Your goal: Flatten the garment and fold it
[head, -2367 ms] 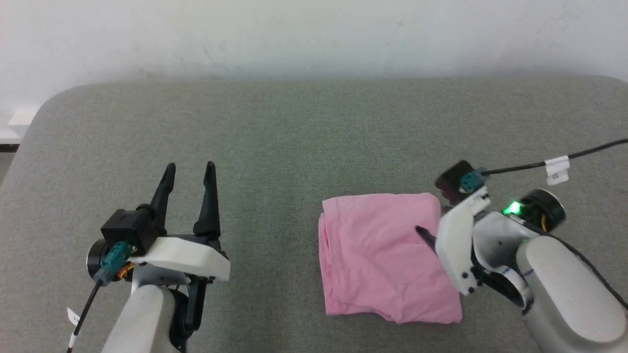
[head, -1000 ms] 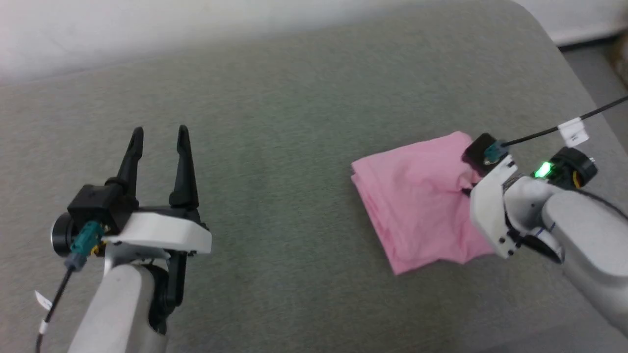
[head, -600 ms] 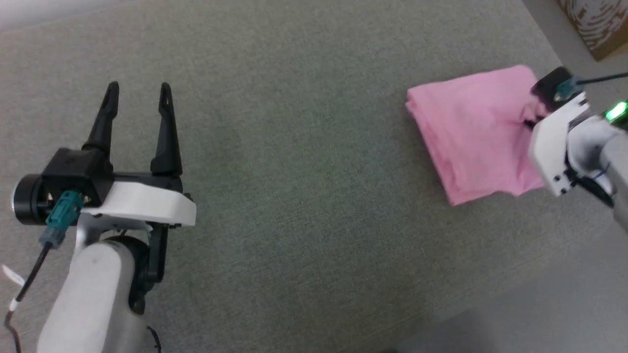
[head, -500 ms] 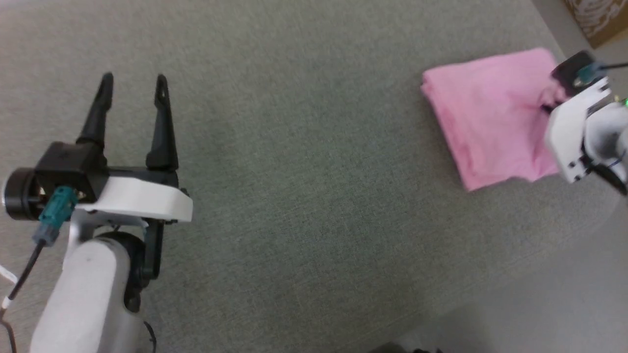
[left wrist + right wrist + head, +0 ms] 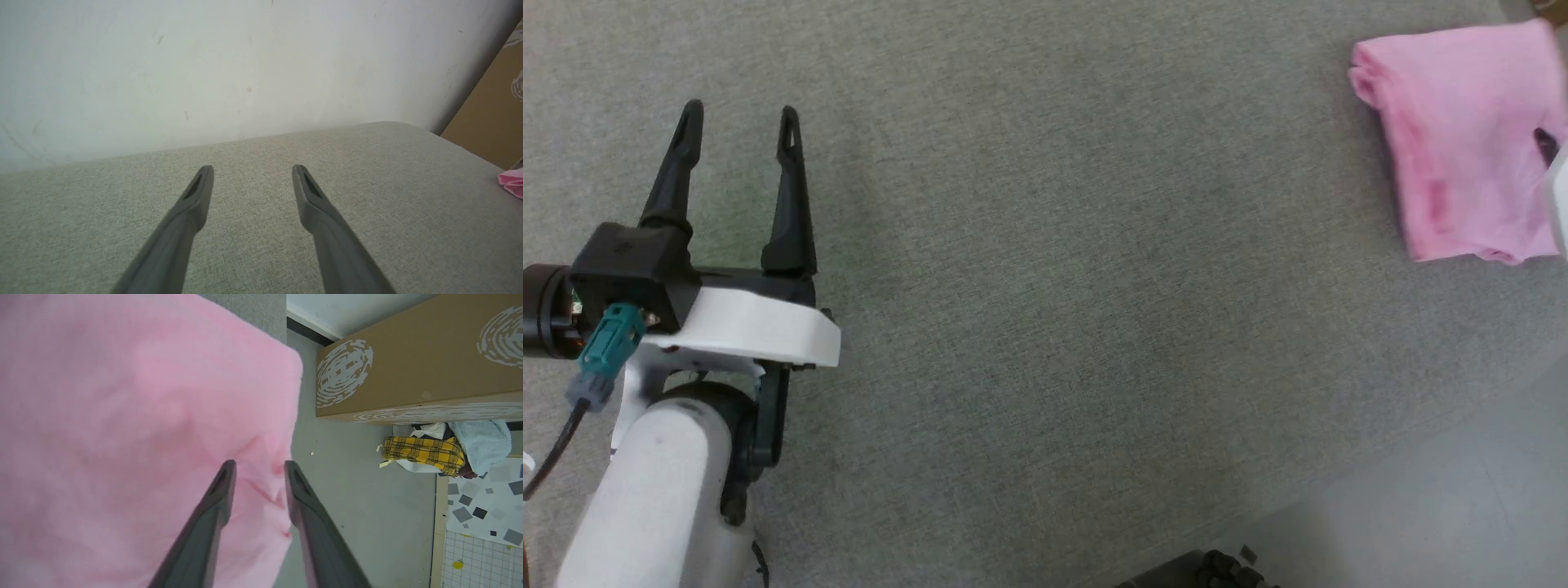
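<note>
Right wrist view: cardboard box (image 5: 408, 375), plaid cloth (image 5: 425, 455) past garment (image 5: 122, 416).

Your head camera looks steeply down on the grey fabric worktop (image 5: 1045, 245); left wrist skims low along it toward the white wall (image 5: 204, 61); right wrist sits close over the pink fabric garment (image 5: 122, 396) all share.

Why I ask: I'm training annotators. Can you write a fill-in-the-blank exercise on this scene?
1. The folded garment is ____ in colour.
2. The left gripper hovers over the grey surface with its jaws ____.
3. In the right wrist view, the right gripper points at the ____.
4. The plaid cloth beside the cardboard box is black and ____.
Missing words: pink; open; garment; yellow.
</note>
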